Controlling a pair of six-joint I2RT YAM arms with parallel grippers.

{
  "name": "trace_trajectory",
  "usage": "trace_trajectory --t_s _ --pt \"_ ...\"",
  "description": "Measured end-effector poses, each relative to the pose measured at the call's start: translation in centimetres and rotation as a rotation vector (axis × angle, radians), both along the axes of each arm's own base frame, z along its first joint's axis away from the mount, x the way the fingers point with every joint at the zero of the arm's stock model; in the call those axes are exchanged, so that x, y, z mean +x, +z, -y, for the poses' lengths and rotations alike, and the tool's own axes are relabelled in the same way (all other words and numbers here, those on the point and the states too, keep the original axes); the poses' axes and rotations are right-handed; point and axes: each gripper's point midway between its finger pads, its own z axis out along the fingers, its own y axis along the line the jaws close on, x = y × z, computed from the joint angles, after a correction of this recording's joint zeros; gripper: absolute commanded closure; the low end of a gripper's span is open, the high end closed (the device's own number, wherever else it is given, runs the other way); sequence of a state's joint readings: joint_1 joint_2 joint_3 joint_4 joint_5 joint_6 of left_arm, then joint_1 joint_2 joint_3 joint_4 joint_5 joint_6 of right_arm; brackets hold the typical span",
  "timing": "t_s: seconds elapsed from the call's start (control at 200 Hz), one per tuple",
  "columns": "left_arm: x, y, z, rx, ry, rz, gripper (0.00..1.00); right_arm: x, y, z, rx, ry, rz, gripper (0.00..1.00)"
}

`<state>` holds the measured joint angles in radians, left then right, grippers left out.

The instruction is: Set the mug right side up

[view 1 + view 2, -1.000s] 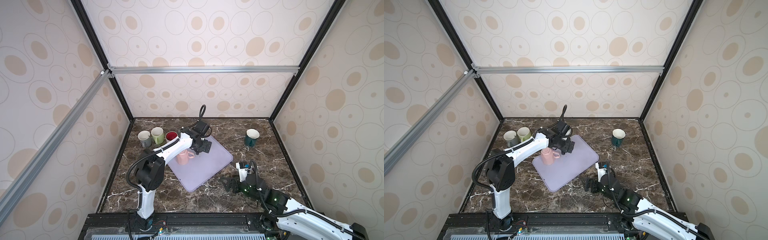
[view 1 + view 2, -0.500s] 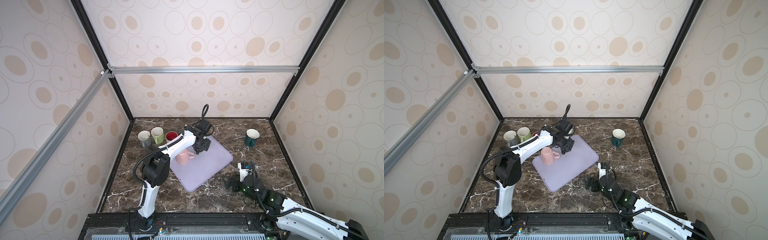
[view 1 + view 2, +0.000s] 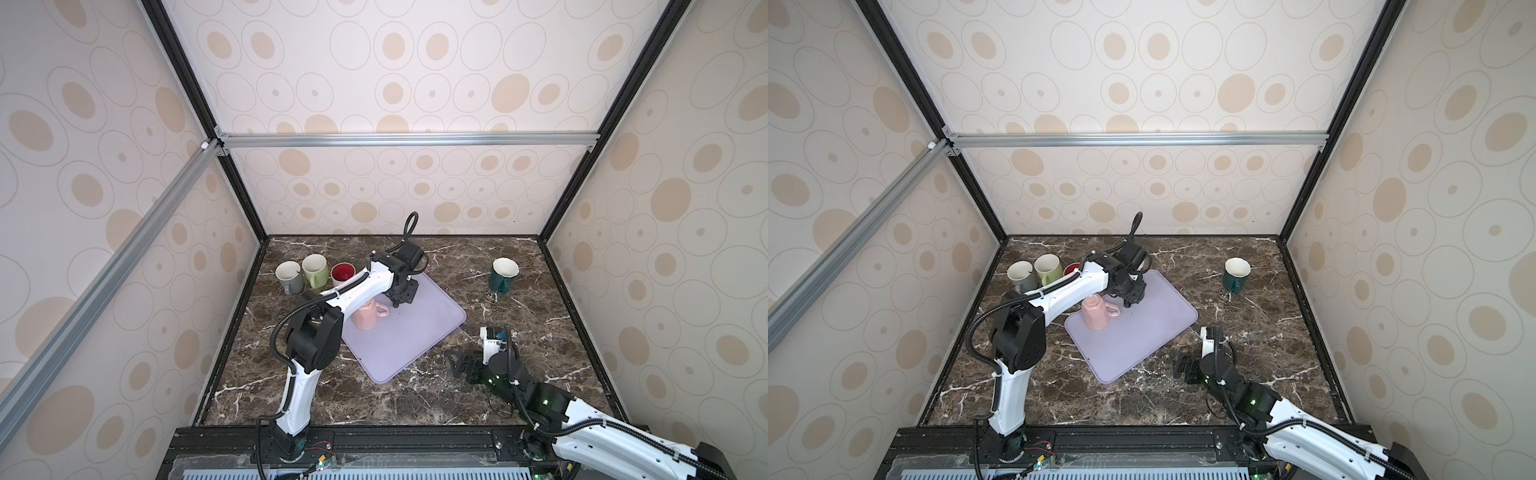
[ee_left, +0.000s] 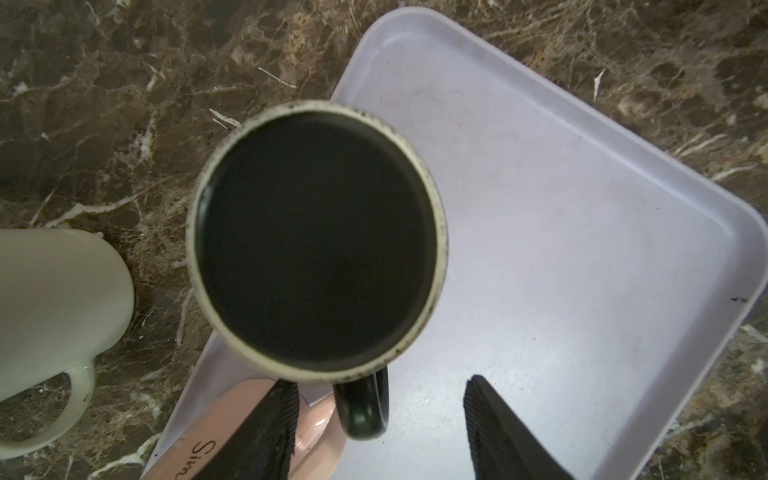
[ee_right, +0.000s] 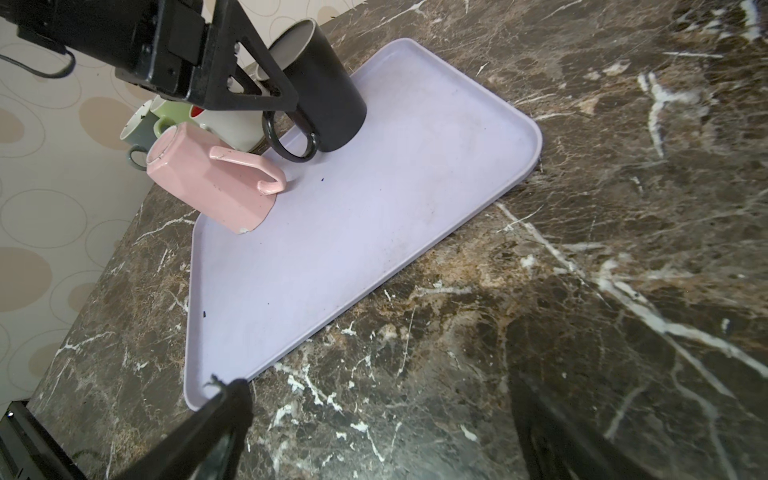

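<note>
**A:** Where does your left arm (image 3: 353,293) stand?

**B:** It stretches from its base, elbow raised, with the forearm over the far corner of the tray (image 3: 415,332). Your left gripper (image 3: 399,300) (image 4: 380,386) points down at a slant there, jaws partly apart.

**A:** And your right?

**B:** Your right arm (image 3: 582,424) lies low, off the tray's near right edge. Your right gripper (image 3: 455,362) (image 5: 378,388) sits near that edge and faces the tray, jaws spread wide.

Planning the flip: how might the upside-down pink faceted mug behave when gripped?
The pink faceted ceramic mug looks glossy and rigid: probably slippery, likely chips if dropped. Rim-down on the flat lavender plastic tray, it seems stable, unlikely to roll.
</note>
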<state>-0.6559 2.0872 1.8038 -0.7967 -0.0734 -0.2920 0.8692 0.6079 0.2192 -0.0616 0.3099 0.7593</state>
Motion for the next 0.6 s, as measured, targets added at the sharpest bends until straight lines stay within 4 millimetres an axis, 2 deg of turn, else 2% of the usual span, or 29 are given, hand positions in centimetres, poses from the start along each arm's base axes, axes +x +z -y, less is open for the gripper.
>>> trace_trajectory --t_s 0.445,0.6 --pt "0.2 -0.8 -0.5 0.035 0.028 0.003 0.52 -0.6 0.0 1.1 0.051 -0.032 0.011 0.00" --pt "0.3 -0.9 -0.7 0.040 0.038 0.004 0.60 -0.7 0.1 1.5 0.060 -0.042 0.018 0.00"
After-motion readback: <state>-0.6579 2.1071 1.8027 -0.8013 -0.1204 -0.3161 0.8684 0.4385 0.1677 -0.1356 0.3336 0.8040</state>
